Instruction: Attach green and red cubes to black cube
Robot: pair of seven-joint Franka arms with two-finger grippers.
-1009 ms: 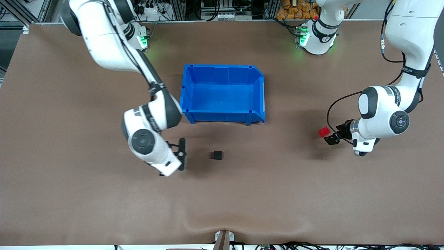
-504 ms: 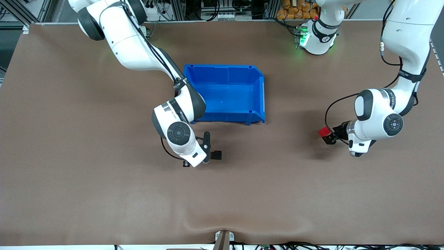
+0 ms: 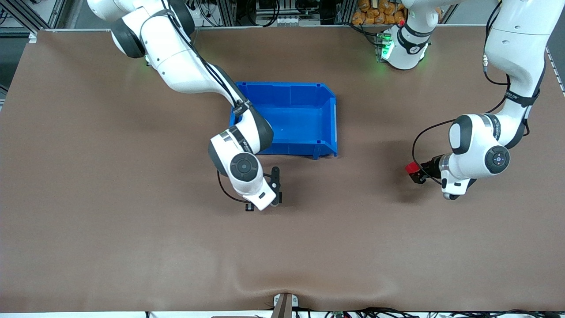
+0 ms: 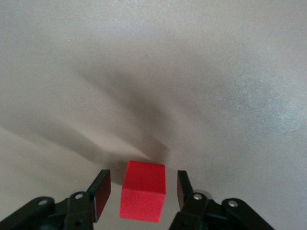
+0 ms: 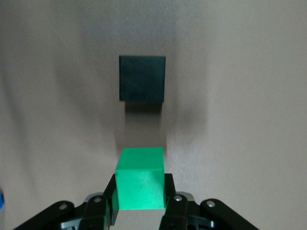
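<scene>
In the right wrist view my right gripper (image 5: 140,191) is shut on the green cube (image 5: 140,184). It holds the cube above the table, a short gap from the black cube (image 5: 142,78), which rests flat on the mat. In the front view the right gripper (image 3: 276,187) covers both cubes, just nearer to the camera than the blue bin. The red cube (image 4: 143,197) sits on the mat between the fingers of my open left gripper (image 4: 142,184), with a small gap on each side. The front view shows the red cube (image 3: 412,167) at the left gripper (image 3: 417,173), toward the left arm's end.
A large blue bin (image 3: 282,149) stands open in the middle of the brown mat, with the right arm's wrist over its corner. A ridge in the mat runs near the front edge (image 3: 265,287).
The right arm has carried the green cube toward the left arm's end, up to the black cube. The left gripper's fingers have narrowed around the red cube.
</scene>
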